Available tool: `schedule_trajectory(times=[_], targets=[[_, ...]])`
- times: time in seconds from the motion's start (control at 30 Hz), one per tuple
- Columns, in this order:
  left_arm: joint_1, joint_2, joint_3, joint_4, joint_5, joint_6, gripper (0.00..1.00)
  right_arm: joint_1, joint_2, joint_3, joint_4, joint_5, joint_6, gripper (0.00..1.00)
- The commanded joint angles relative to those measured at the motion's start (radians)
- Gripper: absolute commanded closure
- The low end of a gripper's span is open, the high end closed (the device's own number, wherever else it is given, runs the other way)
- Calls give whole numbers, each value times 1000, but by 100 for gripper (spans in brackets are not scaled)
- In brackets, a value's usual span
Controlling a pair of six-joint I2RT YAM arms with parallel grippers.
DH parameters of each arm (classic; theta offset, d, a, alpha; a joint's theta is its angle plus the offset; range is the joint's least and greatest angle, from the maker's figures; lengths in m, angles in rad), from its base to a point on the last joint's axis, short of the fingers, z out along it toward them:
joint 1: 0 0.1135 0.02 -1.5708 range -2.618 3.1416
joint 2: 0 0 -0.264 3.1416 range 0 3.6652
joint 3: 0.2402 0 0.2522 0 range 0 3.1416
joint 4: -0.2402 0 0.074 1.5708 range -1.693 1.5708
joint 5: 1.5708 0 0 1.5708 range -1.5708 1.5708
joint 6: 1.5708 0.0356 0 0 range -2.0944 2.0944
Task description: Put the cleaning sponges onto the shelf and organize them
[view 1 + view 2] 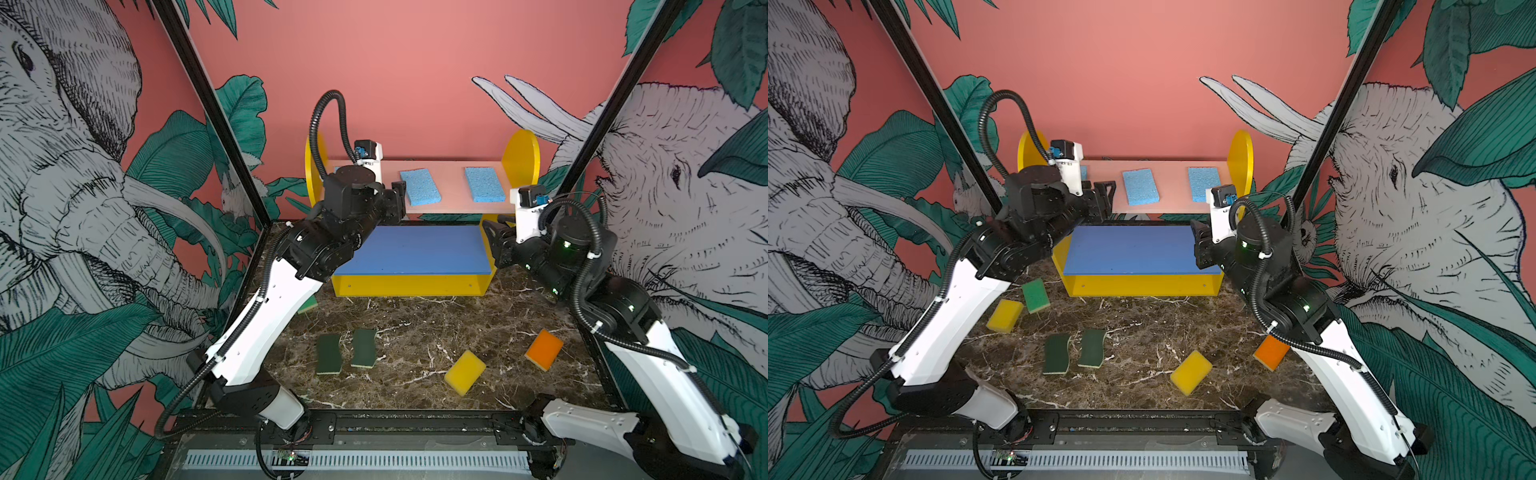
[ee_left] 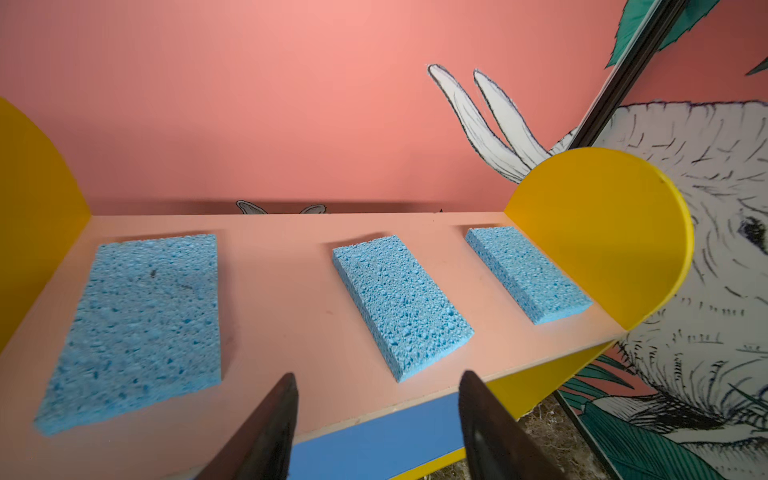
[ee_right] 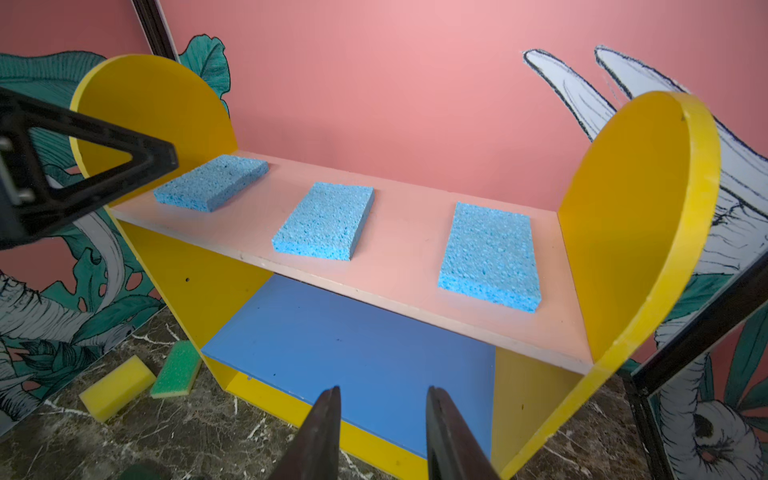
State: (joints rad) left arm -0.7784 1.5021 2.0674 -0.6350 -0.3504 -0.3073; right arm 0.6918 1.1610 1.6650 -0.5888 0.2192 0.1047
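Left end effector [image 2: 378, 377] and right end effector [image 3: 383, 390], both parted and empty, face the yellow-sided three-tier shelf [image 3: 623, 208]; a low sweep might dislodge its seemingly edge-near middle light-blue porous sponge [image 2: 399, 303].

The left arm [image 1: 266, 324] and right arm [image 1: 673, 399] are built alike: white moulded link covers dotted with small fastener holes, black cylindrical joint housings, a tie-wrapped black corrugated conduit [image 1: 331, 93] routed externally along each, and, on the right arm, green indicator lights [image 1: 564, 244] at the joints.
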Motion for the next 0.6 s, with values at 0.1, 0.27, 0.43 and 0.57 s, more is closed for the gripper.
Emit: schedule_trajectory(times=[0.1, 0.27, 0.43, 0.57], targets=[[-3, -95, -92, -64, 11, 76, 61, -2, 158, 103, 2, -116, 10, 68], [0, -203, -210, -90, -37, 102, 79, -2, 248, 170, -1, -141, 9, 72], [16, -313, -317, -85, -51, 97, 87, -2, 293, 204, 14, -165, 20, 73], [37, -359, -375, -98, -60, 92, 96, -1, 313, 223, 39, -178, 29, 74]])
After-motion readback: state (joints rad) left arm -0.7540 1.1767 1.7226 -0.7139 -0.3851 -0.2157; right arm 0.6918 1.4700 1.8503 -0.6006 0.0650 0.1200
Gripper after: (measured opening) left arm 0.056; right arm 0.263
